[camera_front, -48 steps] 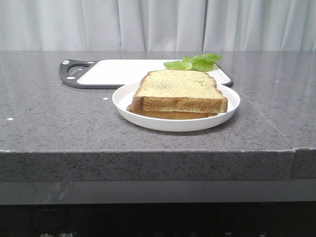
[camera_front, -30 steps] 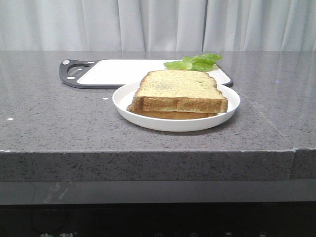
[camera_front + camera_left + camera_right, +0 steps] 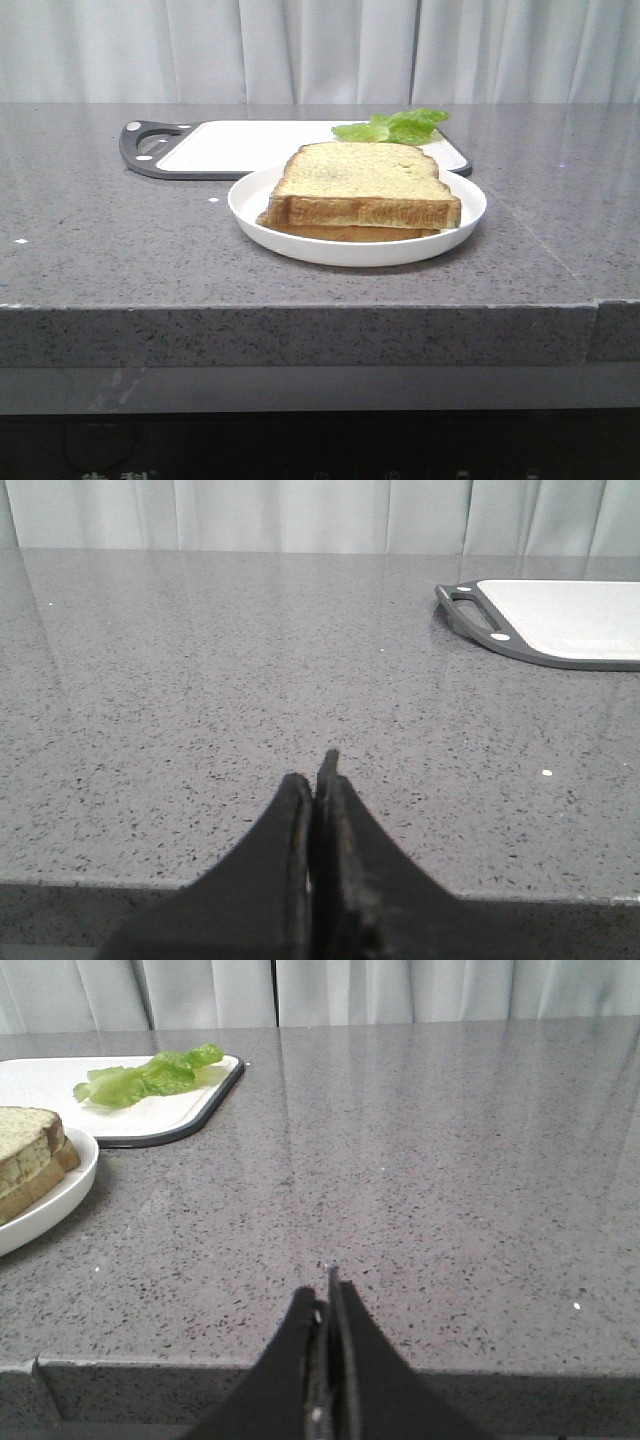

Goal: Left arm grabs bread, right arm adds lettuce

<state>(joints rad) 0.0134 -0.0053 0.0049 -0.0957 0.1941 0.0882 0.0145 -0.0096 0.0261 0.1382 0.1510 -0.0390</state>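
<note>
— Grey speckled stone, that's the tabletop (image 3: 120,250) on my front feed. What do you have on it?

— A white plate (image 3: 250,205) near the middle, two toast slices stacked on it. The bread (image 3: 360,172) is the top slice, pale yellowish face up, brown crust toward me; the second slice (image 3: 345,232) lies under it, only its edge showing.

— And the lettuce?

— The lettuce (image 3: 395,126) sits on a white cutting board (image 3: 250,145) with a dark rim, just behind the plate. It lies at the board's right end, apart from the bread. The right wrist feed agrees: leaf on the board's corner, plate with both slices just beside the board.

— Arms?

— Neither shows on the front feed. From the left wrist I see the left gripper (image 3: 320,790) low at the near edge of the tabletop, its black fingers pressed together, clenched on nothing. The board's handle end lies well off from it.

— Right side?

— Same story. Right gripper (image 3: 328,1300) at the near edge, fingers closed tight against each other, nothing between them. Plate and lettuce are well apart from it.
</note>
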